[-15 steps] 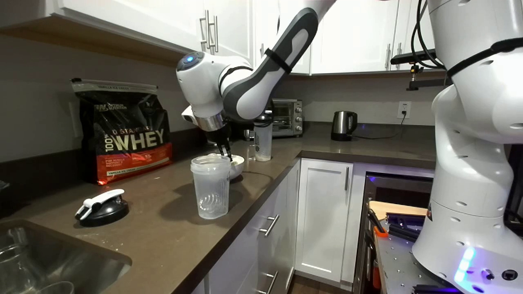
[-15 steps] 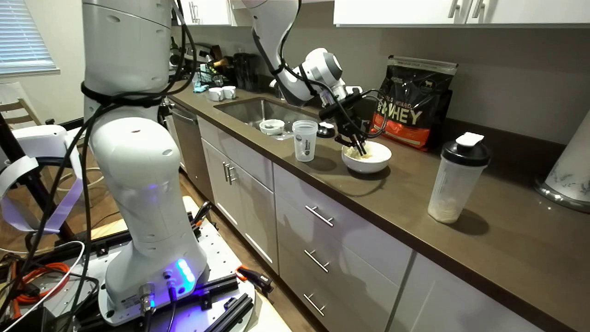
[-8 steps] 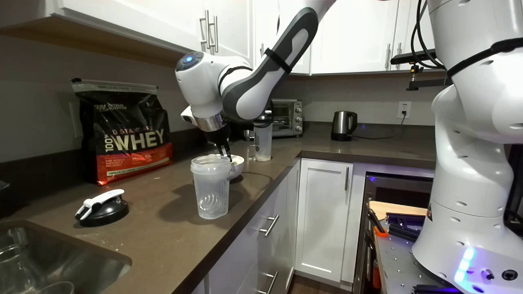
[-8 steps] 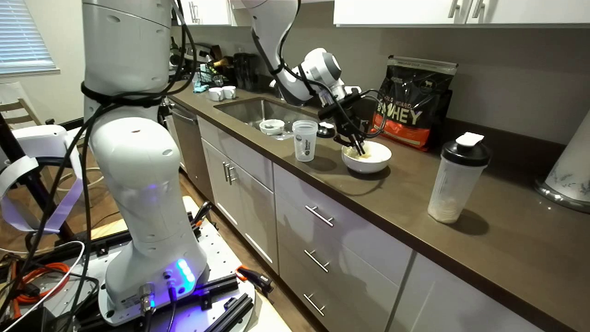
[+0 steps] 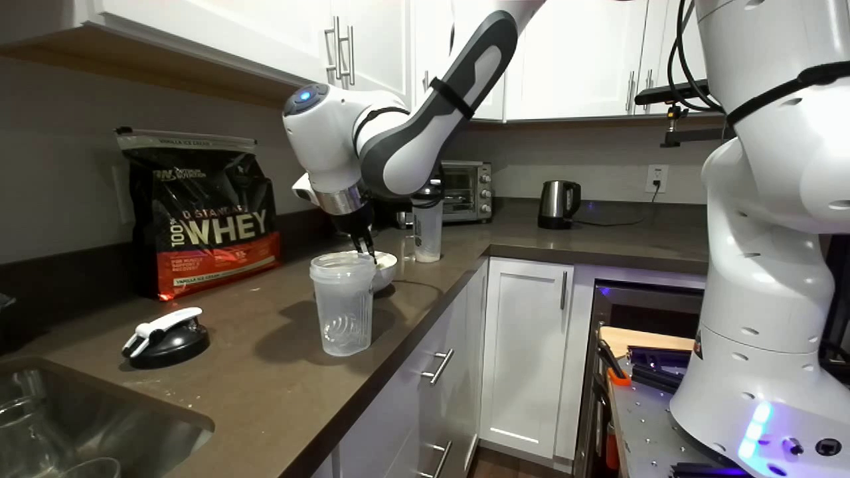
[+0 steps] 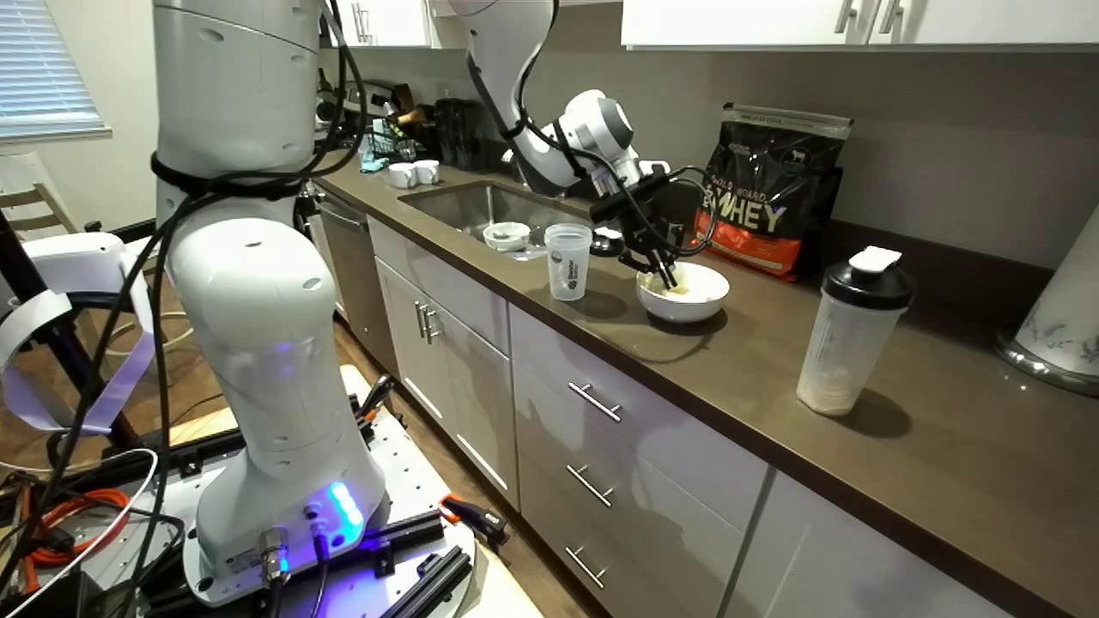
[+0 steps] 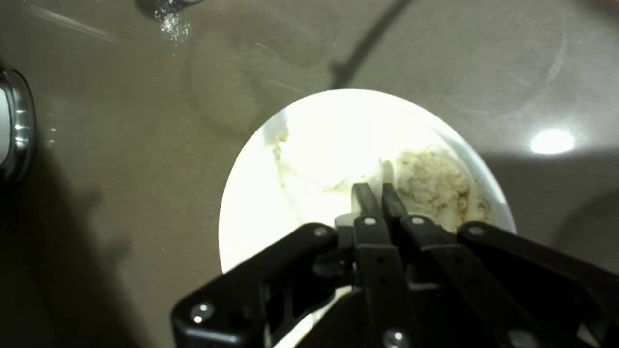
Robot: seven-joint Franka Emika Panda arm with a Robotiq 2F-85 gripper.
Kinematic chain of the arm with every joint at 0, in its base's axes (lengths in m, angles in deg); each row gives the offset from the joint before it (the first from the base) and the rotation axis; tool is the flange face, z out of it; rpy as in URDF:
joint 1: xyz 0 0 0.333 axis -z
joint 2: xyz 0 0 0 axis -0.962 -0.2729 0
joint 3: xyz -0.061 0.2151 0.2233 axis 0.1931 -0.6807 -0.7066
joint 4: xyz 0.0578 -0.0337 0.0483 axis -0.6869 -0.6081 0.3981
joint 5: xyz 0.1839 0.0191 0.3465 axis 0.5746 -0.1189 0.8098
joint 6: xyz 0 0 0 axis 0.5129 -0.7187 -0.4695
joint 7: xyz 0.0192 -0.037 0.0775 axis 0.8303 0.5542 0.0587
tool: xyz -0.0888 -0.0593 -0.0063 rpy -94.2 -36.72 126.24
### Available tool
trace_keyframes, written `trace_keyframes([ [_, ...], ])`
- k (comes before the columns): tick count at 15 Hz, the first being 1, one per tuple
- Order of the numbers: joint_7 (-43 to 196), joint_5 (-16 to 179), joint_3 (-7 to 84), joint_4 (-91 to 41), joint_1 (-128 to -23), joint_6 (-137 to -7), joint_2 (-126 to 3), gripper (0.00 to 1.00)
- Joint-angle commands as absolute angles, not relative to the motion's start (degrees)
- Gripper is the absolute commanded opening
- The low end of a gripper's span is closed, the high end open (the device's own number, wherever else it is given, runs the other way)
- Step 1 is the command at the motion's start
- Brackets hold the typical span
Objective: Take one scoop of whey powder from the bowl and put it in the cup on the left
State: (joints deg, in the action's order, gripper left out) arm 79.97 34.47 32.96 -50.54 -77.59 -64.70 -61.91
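Over the long counter (image 6: 953, 429) leans the arm (image 5: 408, 159), bent down to the bowl (image 6: 700, 307). Left of that in an exterior view, near but apart, stands the cup (image 6: 568, 264), upright, lidless, and I see nothing heaped behind its cloudy wall. Here's the claw (image 7: 375, 189), pointing down inside the bowl, jaws together! Clumpy powder (image 7: 433, 181) shows right beside its tips. And the scoop? Hard to pick out through glare and the jaws; my guess puts it in the bowl at the tips, though whether it's clamped I can't tell. So it looks like the scooping step, with delivery to come. Next move calls for a loaded scoop, a level lift clear of the bowl's rim, a carry to the cup, then a tip over its mouth.
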Motion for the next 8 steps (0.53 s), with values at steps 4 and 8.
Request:
trace_keyframes([
  [4,80.84,36.08,32.3,-51.93,-77.98,-62.62,-59.98,0.01],
  [8,80.83,36.2,32.2,-51.78,-77.86,-62.24,-60.14,0.01],
])
